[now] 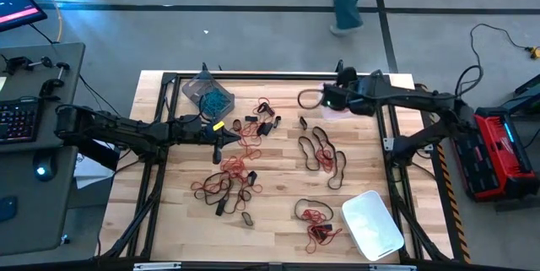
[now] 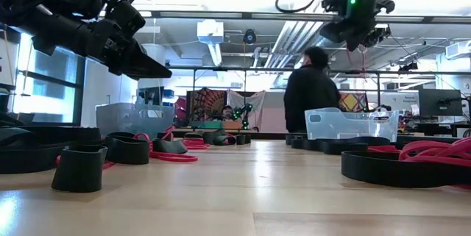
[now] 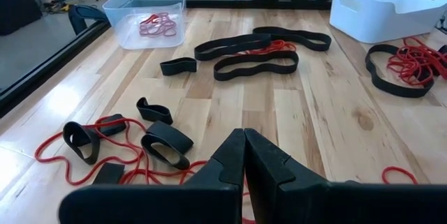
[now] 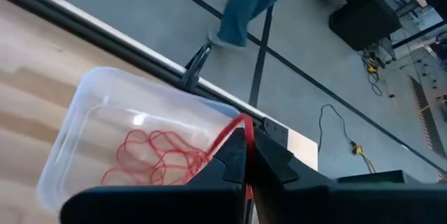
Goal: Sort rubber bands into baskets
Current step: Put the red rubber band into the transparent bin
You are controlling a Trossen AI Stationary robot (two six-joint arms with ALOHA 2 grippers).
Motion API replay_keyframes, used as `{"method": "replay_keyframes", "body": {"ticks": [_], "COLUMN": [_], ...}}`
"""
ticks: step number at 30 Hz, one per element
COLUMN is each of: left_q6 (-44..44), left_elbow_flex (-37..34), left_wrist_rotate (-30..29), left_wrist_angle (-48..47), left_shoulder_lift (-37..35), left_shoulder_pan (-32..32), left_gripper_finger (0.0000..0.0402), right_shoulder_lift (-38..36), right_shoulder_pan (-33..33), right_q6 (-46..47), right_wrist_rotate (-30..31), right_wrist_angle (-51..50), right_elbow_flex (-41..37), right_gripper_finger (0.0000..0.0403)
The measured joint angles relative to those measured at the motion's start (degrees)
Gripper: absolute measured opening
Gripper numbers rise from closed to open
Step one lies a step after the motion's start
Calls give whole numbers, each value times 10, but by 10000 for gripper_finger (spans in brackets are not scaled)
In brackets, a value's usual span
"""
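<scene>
Red rubber bands and black rubber bands lie loose across the wooden table. Three baskets stand on it: a grey-tinted one at the far left holding teal bands, a clear one at the far right holding red bands, and a white one near the front right. My right gripper hangs above the clear basket, shut on a red rubber band. My left gripper is shut and holds nothing, above the bands at the table's left middle. My right gripper pinches a thin red rubber band between its two fingertips, coming slanting down from the table's right side. The band is lifted clear and hangs slack from the fingers over the clear basket's far corner.
Black loops and red strands lie in front of my left gripper. A person stands beyond the far edge. A desk with a keyboard is left of the table, and a red case is to its right.
</scene>
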Motion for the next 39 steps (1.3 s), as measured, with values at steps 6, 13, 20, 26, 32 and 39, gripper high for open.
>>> {"method": "replay_keyframes", "body": {"ticks": [6,13,20,26,32,39], "left_q6": [-4,-4,-4,-4,-3,-1], "left_elbow_flex": [0,0,0,0,0,0], "left_wrist_rotate": [0,0,0,0,0,0], "left_wrist_angle": [-7,-12,-12,-13,-13,-13], "left_shoulder_lift": [0,0,0,0,0,0], "left_shoulder_pan": [0,0,0,0,0,0], "left_gripper_finger": [0,0,0,0,0,0], "right_shoulder_lift": [4,10,19,52,94,118], "right_shoulder_pan": [-62,-111,-121,-121,-123,-128], "right_q6": [-70,-104,-109,-109,-112,-119], "right_wrist_rotate": [-48,-91,-120,-130,-150,-180], "right_wrist_angle": [52,73,87,100,125,148], "right_elbow_flex": [0,0,0,0,0,0], "right_gripper_finger": [0,0,0,0,0,0]}}
